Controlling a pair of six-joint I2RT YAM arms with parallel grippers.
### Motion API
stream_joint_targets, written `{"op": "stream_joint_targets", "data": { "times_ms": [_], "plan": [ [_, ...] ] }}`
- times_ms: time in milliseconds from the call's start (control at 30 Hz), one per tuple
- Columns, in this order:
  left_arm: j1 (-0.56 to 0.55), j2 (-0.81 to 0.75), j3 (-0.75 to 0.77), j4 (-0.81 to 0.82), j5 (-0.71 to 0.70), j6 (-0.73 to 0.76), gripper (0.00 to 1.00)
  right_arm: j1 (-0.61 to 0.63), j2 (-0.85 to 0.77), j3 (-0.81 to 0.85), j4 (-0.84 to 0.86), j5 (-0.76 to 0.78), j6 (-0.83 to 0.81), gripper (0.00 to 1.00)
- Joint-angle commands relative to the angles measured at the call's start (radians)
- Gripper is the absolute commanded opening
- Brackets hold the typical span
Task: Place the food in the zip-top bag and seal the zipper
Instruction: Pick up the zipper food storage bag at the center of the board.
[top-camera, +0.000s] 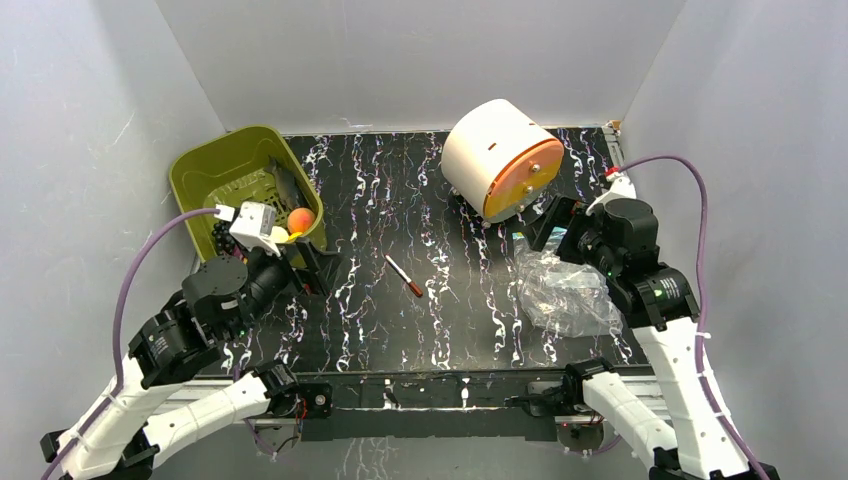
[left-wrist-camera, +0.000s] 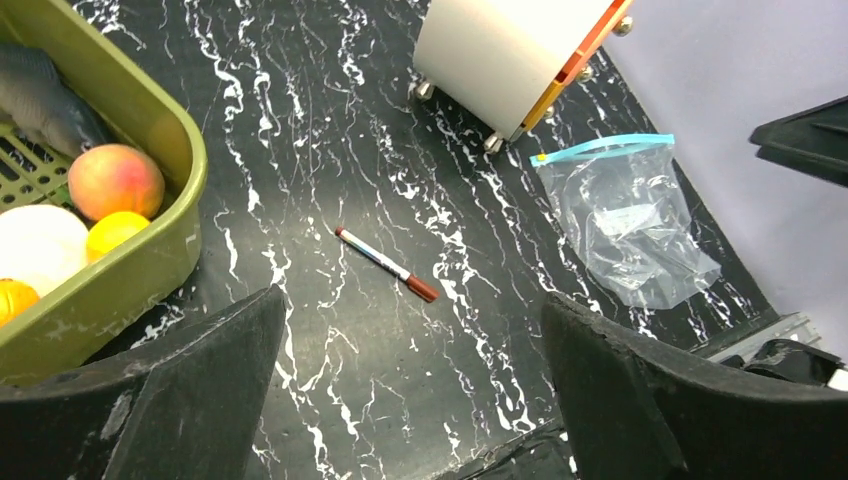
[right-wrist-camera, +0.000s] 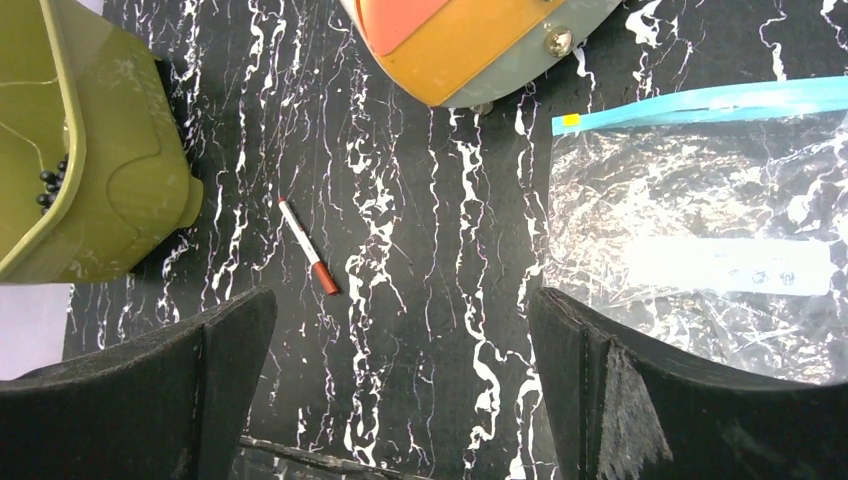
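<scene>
The food lies in an olive-green basket (top-camera: 228, 165) at the far left: a red-yellow peach (left-wrist-camera: 115, 180), a grey fish (left-wrist-camera: 40, 100), a white ball (left-wrist-camera: 35, 245), a yellow fruit (left-wrist-camera: 115, 230), an orange fruit (left-wrist-camera: 14, 298) and dark grapes (right-wrist-camera: 48, 186). The clear zip-top bag (top-camera: 565, 292) lies flat and empty at the right, its teal zipper (right-wrist-camera: 700, 100) along the far edge. My left gripper (left-wrist-camera: 412, 302) is open and empty beside the basket's near right corner. My right gripper (right-wrist-camera: 400, 297) is open and empty above the bag's left side.
A white cylinder with an orange end (top-camera: 500, 158) lies on its side at the back, just beyond the bag. A thin red-tipped pen (top-camera: 403, 275) lies mid-table. Grey walls close in the left, back and right.
</scene>
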Motion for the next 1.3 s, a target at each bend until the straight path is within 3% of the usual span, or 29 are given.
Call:
{"op": "stream_joint_targets", "data": {
  "times_ms": [0, 467, 600, 800, 1033, 1267],
  "plan": [
    [-0.017, -0.014, -0.026, -0.042, -0.06, -0.044, 0.98, -0.019, -0.041, -0.015, 0.022, -0.026, 0.027, 0.98],
    [-0.026, -0.028, -0.135, -0.029, -0.028, -0.034, 0.98, -0.029, 0.053, -0.103, -0.053, 0.168, 0.19, 0.97],
    [-0.027, -0.021, -0.16, -0.034, -0.012, -0.037, 0.98, -0.03, 0.067, -0.195, 0.041, 0.224, 0.212, 0.72],
    [-0.027, 0.046, -0.171, -0.093, -0.029, -0.098, 0.98, -0.03, 0.152, -0.301, 0.128, 0.329, 0.313, 0.48],
    [-0.027, 0.101, -0.241, -0.067, 0.023, -0.069, 0.99, -0.03, 0.25, -0.335, 0.143, 0.408, 0.451, 0.45],
    [-0.027, 0.026, -0.295, 0.023, 0.138, 0.007, 0.98, -0.03, 0.314, -0.382, 0.255, 0.391, 0.434, 0.46]
  ]
}}
